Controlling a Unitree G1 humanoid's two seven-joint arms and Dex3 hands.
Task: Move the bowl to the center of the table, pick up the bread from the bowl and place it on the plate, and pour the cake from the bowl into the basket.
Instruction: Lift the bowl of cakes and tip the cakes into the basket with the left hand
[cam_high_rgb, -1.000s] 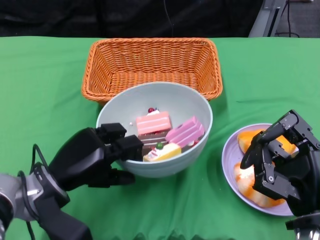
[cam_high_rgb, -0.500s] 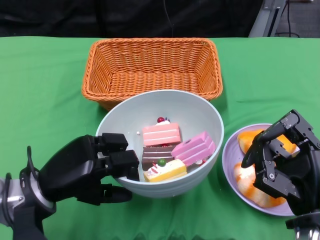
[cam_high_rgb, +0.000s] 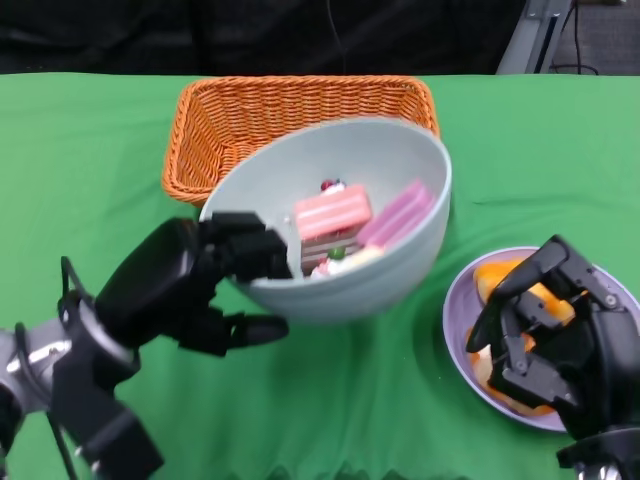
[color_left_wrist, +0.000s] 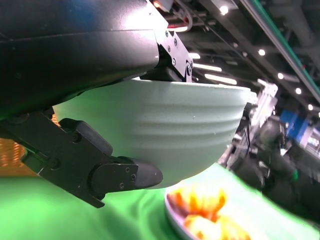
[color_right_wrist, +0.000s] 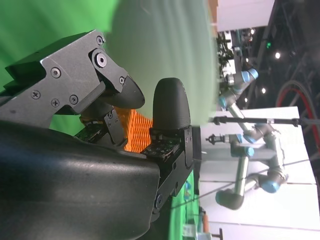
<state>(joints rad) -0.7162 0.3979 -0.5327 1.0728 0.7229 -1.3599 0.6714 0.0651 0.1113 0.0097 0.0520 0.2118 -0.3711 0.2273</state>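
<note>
Head view: the left hand (cam_high_rgb: 205, 285) grips the near rim of the bowl (cam_high_rgb: 340, 225), raised off the table and tilted toward the basket (cam_high_rgb: 205, 125). The cake (cam_high_rgb: 345, 220) slices sit inside. The robot should carry the far rim over the basket before tipping more, or slices may fall short.

Right wrist view: the right hand (color_right_wrist: 125, 125) has its fingers curled, grasping nothing.

Left wrist view: fingers clamp the bowl's wall; the bread (color_left_wrist: 200, 202) lies on the plate (color_left_wrist: 175, 220) below.
</note>
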